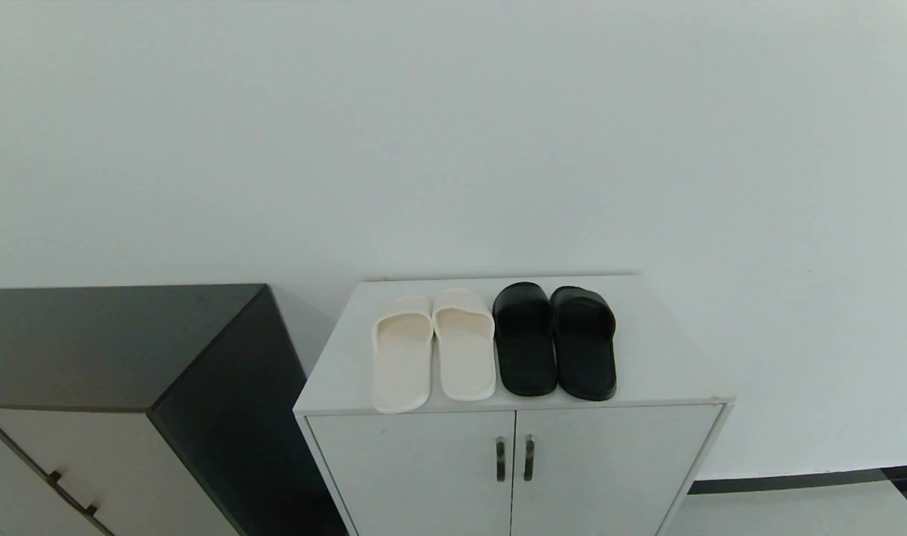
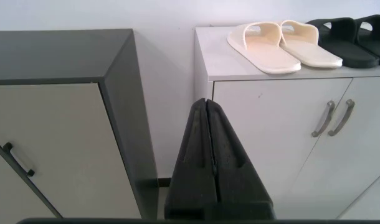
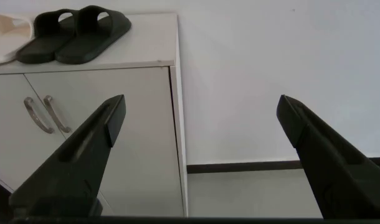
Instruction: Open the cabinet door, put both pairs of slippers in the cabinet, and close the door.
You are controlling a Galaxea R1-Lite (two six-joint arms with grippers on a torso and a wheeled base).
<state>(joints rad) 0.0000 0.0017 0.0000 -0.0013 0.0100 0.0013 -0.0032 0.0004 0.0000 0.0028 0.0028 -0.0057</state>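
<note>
Right wrist view: your right claw [image 3: 201,102] gapes wide and the left claw [image 2: 205,106] is out of view. Vertical handles [image 3: 47,114] sit to the left on the cabinet [image 1: 609,461], doors closed. White slippers [image 1: 432,348] & black slippers [image 1: 556,340] are on top.

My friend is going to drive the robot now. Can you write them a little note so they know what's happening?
Grippers: the left gripper is shut and empty, facing the white cabinet. The right gripper is open and empty, near the cabinet's right edge.
Things: the white slippers and the black slippers lie side by side on top of the cabinet, white on the left.
Done: nothing yet; both doors are shut.
Left: pull a door open by its handle, put both pairs inside, close the door.
</note>
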